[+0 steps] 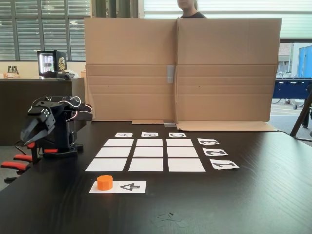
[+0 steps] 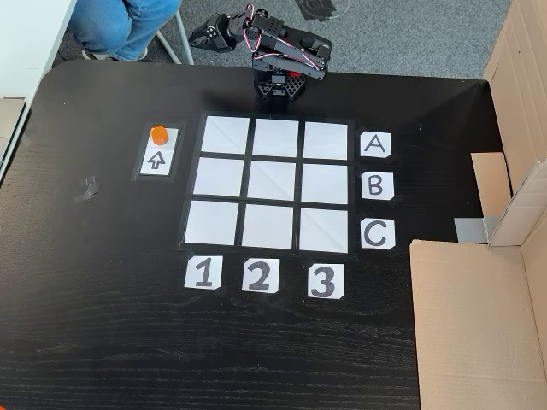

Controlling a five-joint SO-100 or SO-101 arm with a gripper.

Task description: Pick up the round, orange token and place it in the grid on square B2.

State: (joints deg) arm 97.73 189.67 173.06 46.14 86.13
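Observation:
The orange token [image 1: 105, 182] [image 2: 158, 134] stands on the end of a white card with a black arrow [image 1: 130, 186] [image 2: 156, 161], beside the grid. The grid [image 1: 118, 143] [image 2: 225, 135] is nine white paper rectangles on the black table. Square B2 [image 1: 149, 152] [image 2: 272, 183], the centre one, is bare. The black arm sits folded at the table edge behind the grid. Its gripper [image 1: 27, 138] [image 2: 203, 36] points down and away from the grid, well apart from the token. The fingers look shut with nothing between them.
Letter cards A, B, C [image 2: 377, 185] and number cards 1, 2, 3 [image 2: 260, 276] edge the grid. A cardboard wall [image 1: 180, 68] [image 2: 479, 325] stands along one side. Red clamps [image 1: 14, 165] hold the arm's base. A person [image 2: 120, 26] sits near the arm.

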